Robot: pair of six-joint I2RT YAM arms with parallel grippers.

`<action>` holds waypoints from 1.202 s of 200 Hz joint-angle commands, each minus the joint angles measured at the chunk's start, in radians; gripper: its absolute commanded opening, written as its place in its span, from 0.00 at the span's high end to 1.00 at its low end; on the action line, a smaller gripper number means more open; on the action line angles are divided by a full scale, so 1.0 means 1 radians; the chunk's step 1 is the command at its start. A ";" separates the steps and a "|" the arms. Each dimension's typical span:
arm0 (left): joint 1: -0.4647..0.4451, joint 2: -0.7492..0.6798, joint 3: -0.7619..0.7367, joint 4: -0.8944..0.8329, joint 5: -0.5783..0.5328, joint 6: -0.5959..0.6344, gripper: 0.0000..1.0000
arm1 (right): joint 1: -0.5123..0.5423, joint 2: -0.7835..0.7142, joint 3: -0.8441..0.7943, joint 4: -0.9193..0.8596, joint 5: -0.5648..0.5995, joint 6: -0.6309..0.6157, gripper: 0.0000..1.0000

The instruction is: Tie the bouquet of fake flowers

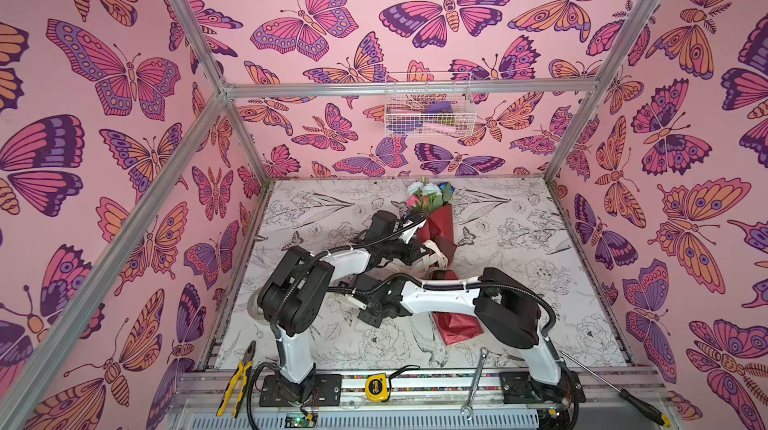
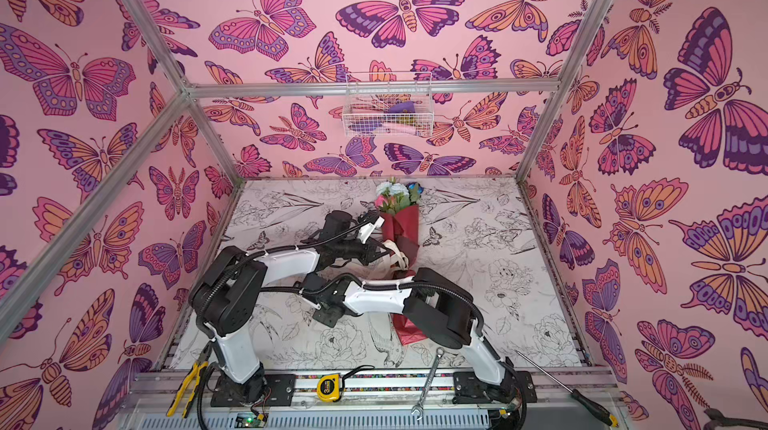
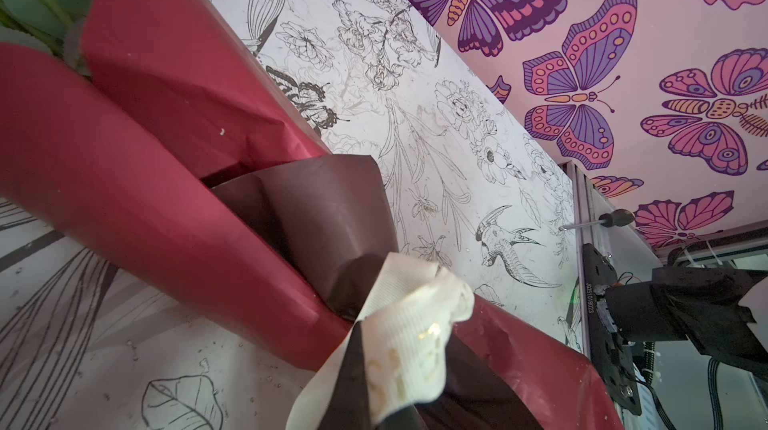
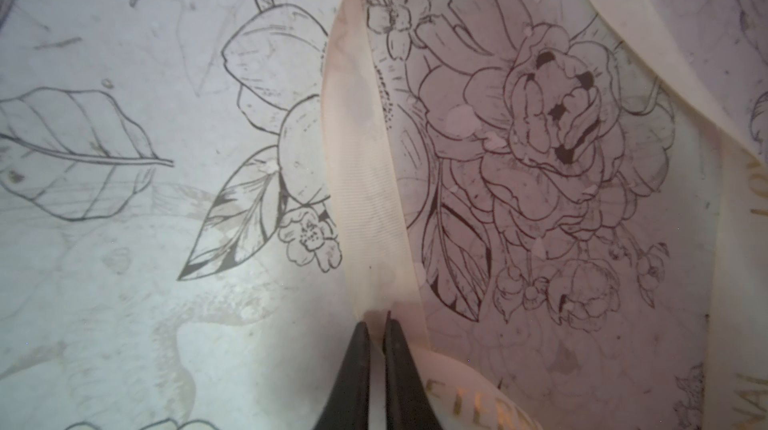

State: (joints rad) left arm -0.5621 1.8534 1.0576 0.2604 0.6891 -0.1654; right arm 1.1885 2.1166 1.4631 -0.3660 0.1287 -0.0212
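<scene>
Left gripper (image 1: 420, 252) just beside bouquet (image 1: 441, 220)

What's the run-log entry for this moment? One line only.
left gripper: shut on ribbon | right gripper: shut on ribbon | bouquet: lying on table, ribbon around its waist

Gold letters "ETER" show on the cream ribbon (image 4: 469, 403) at the lower middle of the right wrist view. In both top views the yellow tape measure (image 1: 377, 386) (image 2: 328, 387) at the bottom reads "3m". The white print on the black plate (image 3: 590, 295) is too small to read with certainty.
</scene>
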 commanded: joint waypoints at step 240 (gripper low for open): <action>0.008 -0.002 -0.005 -0.005 0.023 0.014 1.00 | -0.075 -0.288 -0.323 0.027 -0.067 0.124 0.57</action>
State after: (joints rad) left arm -0.5613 1.8534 1.0664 0.2554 0.6895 -0.1619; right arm 1.1023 1.7847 1.0897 -0.3531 0.1074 0.1349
